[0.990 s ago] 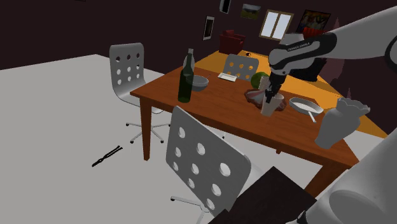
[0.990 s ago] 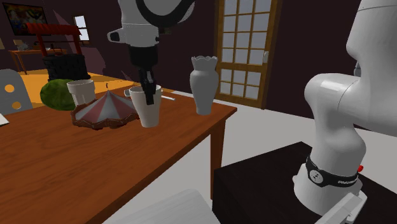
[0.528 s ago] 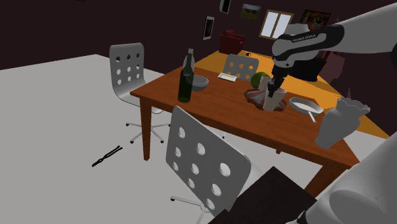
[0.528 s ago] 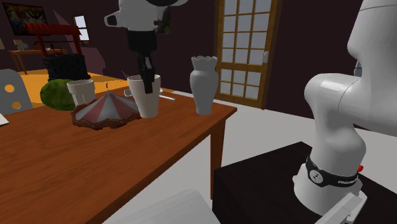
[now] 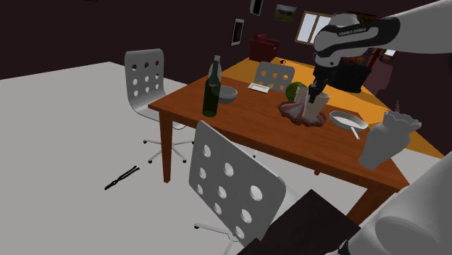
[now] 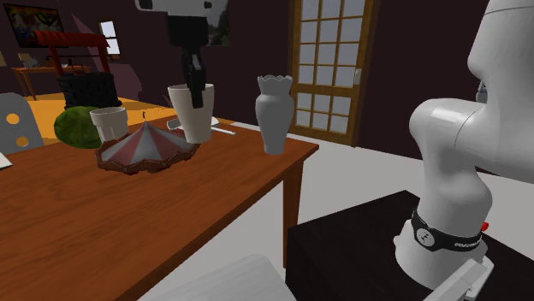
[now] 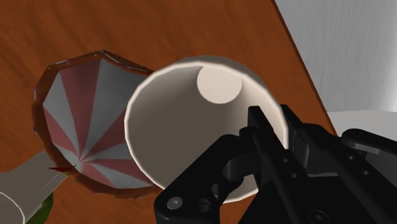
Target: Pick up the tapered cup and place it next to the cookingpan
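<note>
Shoulder view puts the pale tapered cup (image 5: 317, 109) upright, hanging clear of the table (image 5: 239, 119) near the cooking pan (image 5: 345, 117), on the pan's side facing the striped dome (image 5: 293, 110); the gripper (image 5: 313, 94) clamps its rim from above

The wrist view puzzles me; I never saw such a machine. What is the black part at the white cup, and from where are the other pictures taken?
This is a white robot arm. The black part is its end effector, shut on the wall of the pale tapered cup. That camera rides on it. The shoulder view looks down from beside the stand; the second exterior view looks across the wooden table. On it stand a striped cover, a vase, a pan and a bottle.
</note>
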`<state>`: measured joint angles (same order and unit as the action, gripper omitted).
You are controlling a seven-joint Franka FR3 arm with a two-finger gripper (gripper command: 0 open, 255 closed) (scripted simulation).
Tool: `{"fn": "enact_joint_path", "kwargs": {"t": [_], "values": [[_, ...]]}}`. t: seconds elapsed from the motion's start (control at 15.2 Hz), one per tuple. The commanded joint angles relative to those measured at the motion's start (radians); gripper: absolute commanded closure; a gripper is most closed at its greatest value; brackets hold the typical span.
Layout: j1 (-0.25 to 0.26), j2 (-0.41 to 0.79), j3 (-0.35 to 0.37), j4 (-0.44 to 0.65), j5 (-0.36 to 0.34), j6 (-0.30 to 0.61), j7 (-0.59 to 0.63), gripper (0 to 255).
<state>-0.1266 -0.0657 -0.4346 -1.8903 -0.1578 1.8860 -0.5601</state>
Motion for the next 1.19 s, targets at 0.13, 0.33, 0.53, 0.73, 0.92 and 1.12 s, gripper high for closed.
{"fn": "enact_joint_path", "kwargs": {"t": [0.13,0.33,0.53,0.73,0.92,1.12], "values": [[0.002,-0.004,0.003,0.051,0.0,-0.055,-0.003,255],[0.003,-0.003,0.004,0.093,0.003,-0.095,-0.008,255],[-0.02,0.013,-0.024,0.122,0.012,-0.102,-0.062,255],[-0.055,0.046,-0.066,0.155,0.031,-0.096,-0.143,255],[-0.095,0.09,-0.106,0.2,0.06,-0.094,-0.227,255],[-0.14,0.146,-0.144,0.258,0.099,-0.096,-0.315,255]]}}
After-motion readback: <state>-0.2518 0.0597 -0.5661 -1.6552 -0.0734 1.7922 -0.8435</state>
